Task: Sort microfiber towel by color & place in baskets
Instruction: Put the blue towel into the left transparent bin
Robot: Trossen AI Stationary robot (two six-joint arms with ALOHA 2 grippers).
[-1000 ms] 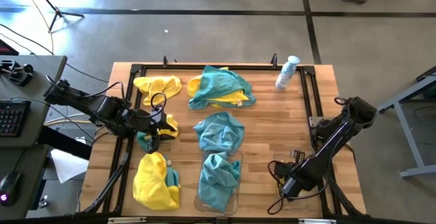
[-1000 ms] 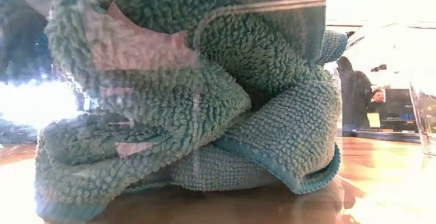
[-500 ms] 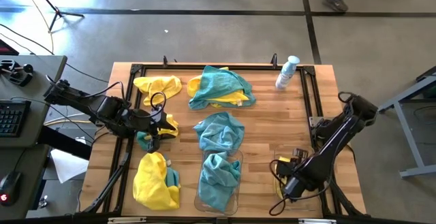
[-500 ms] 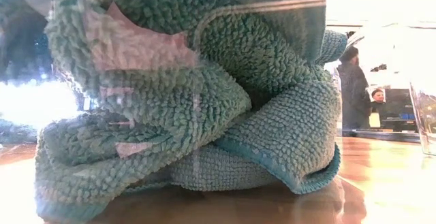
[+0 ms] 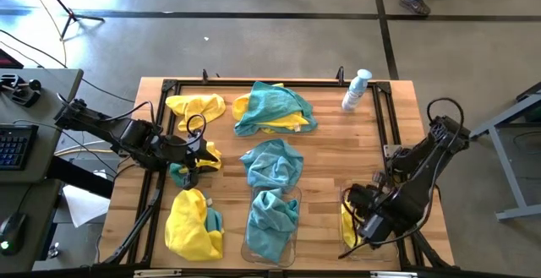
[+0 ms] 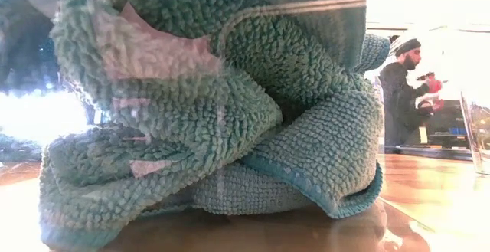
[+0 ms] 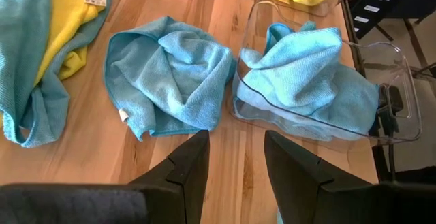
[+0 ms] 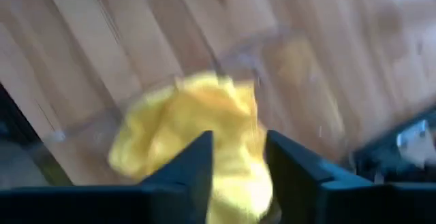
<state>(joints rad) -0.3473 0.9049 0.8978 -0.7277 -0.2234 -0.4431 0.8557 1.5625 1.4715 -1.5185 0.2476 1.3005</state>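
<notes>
Worktop (image 5: 338, 143) of pale wood fills the middle of the high view, ringed by a dark frame, with grey floor around it and a desk with a keyboard at the left edge. Loose cloths lie across it: a teal towel over a yellow one (image 5: 275, 107) at upper centre, a yellow towel (image 5: 196, 106) to its left, a lone teal towel (image 5: 272, 162) at mid-frame, and a yellow-and-teal heap (image 5: 193, 224) at lower left. At bottom centre a clear basket (image 5: 292, 227) holds a bunched teal towel (image 5: 270, 217); in the low view that same cloth presses against the bin wall and blocks nearly the whole picture, leaving only a person visible at the far right in the room behind. At lower right a second clear basket (image 5: 345, 195) holds a yellow towel (image 5: 347, 225), largely covered from above by the right arm. The right pincer (image 5: 369, 225) hangs over that bin, its fingers (image 8: 197, 159) apart with the yellow cloth lying beyond them. The left pincer (image 5: 196, 155) sits at centre left over a small yellow-and-teal bundle (image 5: 203, 158); its fingers (image 7: 194, 163) stand apart and empty in the wrist view. A white and blue spray bottle (image 5: 356, 89) stands near the upper right corner, well apart from both arms.
</notes>
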